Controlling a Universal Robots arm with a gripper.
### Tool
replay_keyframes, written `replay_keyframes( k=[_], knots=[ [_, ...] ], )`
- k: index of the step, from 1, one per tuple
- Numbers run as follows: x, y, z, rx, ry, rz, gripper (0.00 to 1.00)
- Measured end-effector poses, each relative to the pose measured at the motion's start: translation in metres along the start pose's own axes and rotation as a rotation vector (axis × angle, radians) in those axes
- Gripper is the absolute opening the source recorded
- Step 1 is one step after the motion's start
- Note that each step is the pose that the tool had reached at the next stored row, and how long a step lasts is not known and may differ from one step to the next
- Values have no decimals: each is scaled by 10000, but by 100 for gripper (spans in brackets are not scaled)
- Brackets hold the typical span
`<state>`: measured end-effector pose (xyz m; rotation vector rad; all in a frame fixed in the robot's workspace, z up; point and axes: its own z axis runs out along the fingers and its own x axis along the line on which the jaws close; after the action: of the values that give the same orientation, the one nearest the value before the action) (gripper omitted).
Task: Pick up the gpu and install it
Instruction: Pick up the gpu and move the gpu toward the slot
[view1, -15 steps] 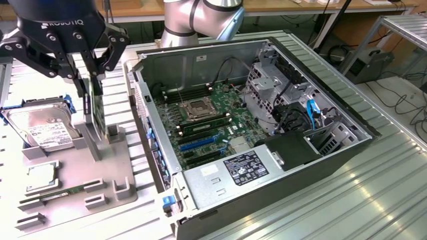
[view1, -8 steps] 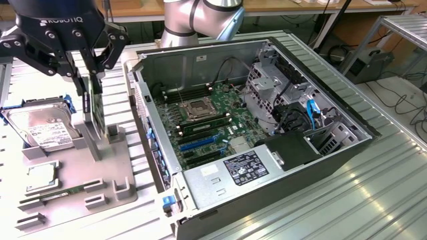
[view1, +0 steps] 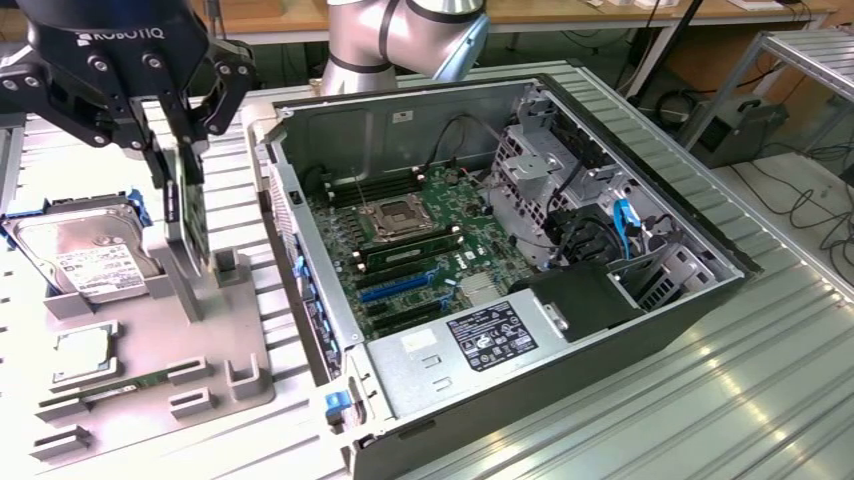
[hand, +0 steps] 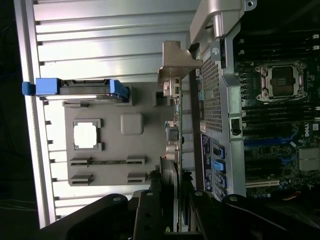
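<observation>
The gpu (view1: 188, 215) is a thin black card standing on edge over the grey fixture tray (view1: 254, 345), at the exterior view's left. My gripper (view1: 184, 160) comes down from above, its fingers pressed against the card's two faces near its top edge. In the wrist view the gpu (hand: 174, 127) is seen edge-on, its pale metal bracket (hand: 176, 62) at the far end, running between my dark fingers (hand: 152, 200). I cannot tell whether the card's lower edge still rests in its holder. The open computer case (view1: 641, 300) lies beside the tray, motherboard (view1: 414, 250) exposed.
On the tray sit a silver hard drive (view1: 80, 255) in blue rails, a processor chip (view1: 83, 355) and a green memory stick (view1: 127, 385). The case wall (view1: 287, 250) rises close beside the card. Blue expansion slots (view1: 400, 283) lie near the power supply (view1: 487, 335).
</observation>
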<state>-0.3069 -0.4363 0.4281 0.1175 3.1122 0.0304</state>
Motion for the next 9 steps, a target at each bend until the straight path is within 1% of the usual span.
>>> replay_keyframes(
  k=[9],
  knots=[
    [-1, 1, -43, 0, 0, 0, 26]
  ],
)
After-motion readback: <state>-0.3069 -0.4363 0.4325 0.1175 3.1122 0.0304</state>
